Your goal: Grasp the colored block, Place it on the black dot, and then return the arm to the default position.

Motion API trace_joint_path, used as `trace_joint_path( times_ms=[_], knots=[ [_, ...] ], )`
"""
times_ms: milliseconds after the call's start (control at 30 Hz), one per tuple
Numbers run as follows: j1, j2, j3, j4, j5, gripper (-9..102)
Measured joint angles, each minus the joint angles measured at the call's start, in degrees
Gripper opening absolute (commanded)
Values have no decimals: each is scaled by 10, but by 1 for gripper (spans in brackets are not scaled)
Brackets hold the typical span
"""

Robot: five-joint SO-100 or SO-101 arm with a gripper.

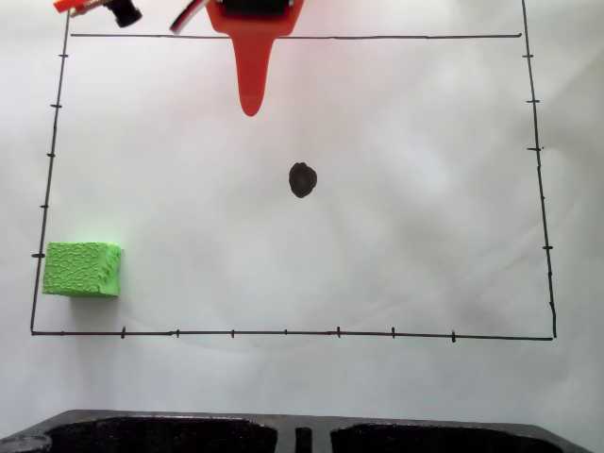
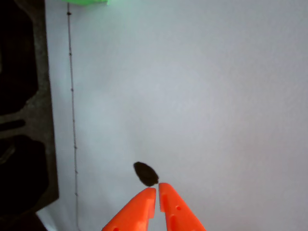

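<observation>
My gripper (image 2: 157, 188) is closed on nothing, tips just short of the black dot (image 2: 145, 173). The colored block (image 1: 82, 269) sits well apart from that dot.

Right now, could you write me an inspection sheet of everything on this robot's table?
Surface: white paper with a hand-drawn black border and tick marks.
Job's things: green block in the frame's lower-left corner in the fixed view, untouched; black dot near the middle, bare.
Clutter: nothing seen.
Grippers: orange gripper shut, holding nothing, tips just short of the dot.
Cables: black and red cables beside the arm at the top edge.
Surroundings: black moulded tray along the bottom edge.
</observation>
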Motion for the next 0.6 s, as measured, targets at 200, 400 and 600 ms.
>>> trace_joint_path(
  times_ms=[200,400,600],
  knots=[
    [1,0,0,0,0,0],
    [10,-11,0,-14,-18,0],
    [28,-76,-34,-32,-68,0]
  ],
)
